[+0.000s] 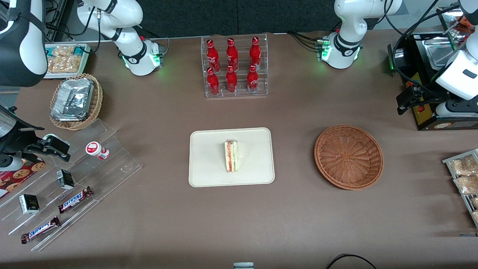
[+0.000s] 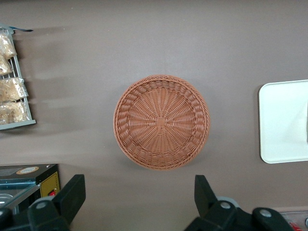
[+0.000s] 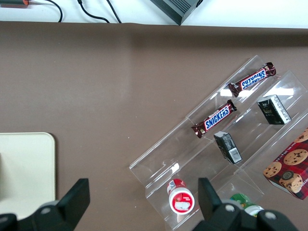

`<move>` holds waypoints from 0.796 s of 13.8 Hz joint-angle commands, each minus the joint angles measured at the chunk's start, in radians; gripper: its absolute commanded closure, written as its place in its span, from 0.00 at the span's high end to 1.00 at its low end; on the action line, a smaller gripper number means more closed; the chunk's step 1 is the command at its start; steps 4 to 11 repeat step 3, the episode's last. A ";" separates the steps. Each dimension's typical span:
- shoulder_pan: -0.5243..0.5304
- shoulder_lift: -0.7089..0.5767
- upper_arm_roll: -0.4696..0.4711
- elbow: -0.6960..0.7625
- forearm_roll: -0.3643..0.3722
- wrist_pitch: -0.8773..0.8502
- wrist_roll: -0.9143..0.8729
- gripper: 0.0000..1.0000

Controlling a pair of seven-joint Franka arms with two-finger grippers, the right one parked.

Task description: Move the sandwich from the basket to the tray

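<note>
The sandwich (image 1: 231, 155) stands on its edge near the middle of the cream tray (image 1: 209, 175), its red and green filling facing up. Beside the tray, toward the working arm's end, the reddish-brown wicker basket (image 1: 348, 156) holds nothing. My left gripper (image 1: 406, 101) hangs open and empty above the table, farther from the front camera than the basket. In the left wrist view the gripper (image 2: 138, 187) has its fingers spread wide over bare table, with the empty basket (image 2: 161, 121) and an edge of the tray (image 2: 284, 120) below.
A clear rack of red bottles (image 1: 233, 67) stands farther from the front camera than the tray. A black appliance (image 1: 429, 112) and a wire rack of snack packs (image 1: 465, 175) sit at the working arm's end. Toward the parked arm's end lie a tan basket of foil packs (image 1: 74, 101) and stepped acrylic racks (image 1: 74, 186).
</note>
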 commanded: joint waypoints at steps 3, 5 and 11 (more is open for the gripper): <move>-0.008 -0.006 0.004 0.013 0.011 -0.028 -0.001 1.00; -0.008 -0.006 0.004 0.013 0.011 -0.028 -0.001 1.00; -0.008 -0.006 0.004 0.013 0.011 -0.028 -0.001 1.00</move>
